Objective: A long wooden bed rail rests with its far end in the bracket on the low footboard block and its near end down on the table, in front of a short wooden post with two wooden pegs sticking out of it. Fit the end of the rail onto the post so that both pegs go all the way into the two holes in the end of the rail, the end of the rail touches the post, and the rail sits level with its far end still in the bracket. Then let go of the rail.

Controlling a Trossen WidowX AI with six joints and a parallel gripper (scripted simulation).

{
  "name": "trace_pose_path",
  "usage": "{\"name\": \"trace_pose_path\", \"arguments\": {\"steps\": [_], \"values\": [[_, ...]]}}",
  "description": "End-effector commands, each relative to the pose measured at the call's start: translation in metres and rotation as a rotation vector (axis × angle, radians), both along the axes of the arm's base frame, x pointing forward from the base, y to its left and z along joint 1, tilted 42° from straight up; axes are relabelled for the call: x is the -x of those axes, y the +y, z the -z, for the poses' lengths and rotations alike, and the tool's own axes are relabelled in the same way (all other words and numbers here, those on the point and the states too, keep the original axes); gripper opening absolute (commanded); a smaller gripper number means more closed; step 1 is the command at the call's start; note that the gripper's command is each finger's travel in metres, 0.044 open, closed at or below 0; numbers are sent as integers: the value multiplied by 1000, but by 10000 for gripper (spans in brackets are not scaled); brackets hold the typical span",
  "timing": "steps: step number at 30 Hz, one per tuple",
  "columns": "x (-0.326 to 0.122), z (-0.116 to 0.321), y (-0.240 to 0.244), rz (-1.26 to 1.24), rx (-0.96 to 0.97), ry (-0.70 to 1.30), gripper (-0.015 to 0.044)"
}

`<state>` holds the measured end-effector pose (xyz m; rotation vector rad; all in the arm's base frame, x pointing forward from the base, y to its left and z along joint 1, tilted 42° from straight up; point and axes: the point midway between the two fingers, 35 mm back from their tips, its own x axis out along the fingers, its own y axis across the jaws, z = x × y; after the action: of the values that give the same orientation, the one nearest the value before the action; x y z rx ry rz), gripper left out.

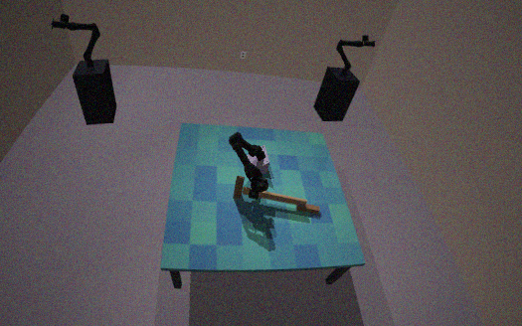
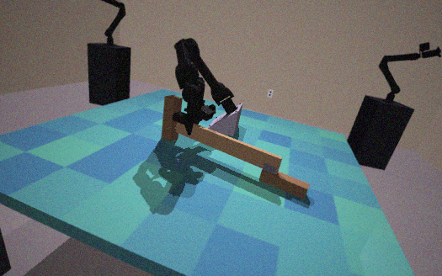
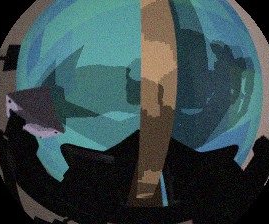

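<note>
jaws [image 1: 256, 195] [image 2: 189, 131] clamped on wooden rail [image 1: 281, 199] [image 2: 236, 146] [image 3: 159, 65] near upright post [image 1: 239, 187] [image 2: 171, 118], far end at footboard block [image 1: 311, 208] [image 2: 284, 183], above blue-green counter [image 1: 205, 219] [image 2: 102, 185] [image 3: 105, 40]

Your robot's arm [image 1: 244, 155] [image 2: 203, 67] is black all over, built of long, fairly slim links joined by bulkier rounded joints, with no bright trim that you can make out in this dim light. At its end you have an equally black tool [image 1: 255, 193] [image 2: 189, 130] [image 3: 147, 133], its fingers dark and angular in the wrist view, broad at the sides and narrowing to points. Finer surface details are too dark to tell.
</note>
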<state>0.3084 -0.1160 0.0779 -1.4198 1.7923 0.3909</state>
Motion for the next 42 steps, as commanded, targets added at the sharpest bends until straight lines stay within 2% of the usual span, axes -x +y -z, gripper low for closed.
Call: {"name": "trace_pose_path", "arguments": {"steps": [1, 32, 42], "values": [[1, -3, -1, -4, 1, -5, 0], [4, -10, -7, -4, 1, -5, 0], [4, -6, -7, -1, 0, -1, 263]]}}
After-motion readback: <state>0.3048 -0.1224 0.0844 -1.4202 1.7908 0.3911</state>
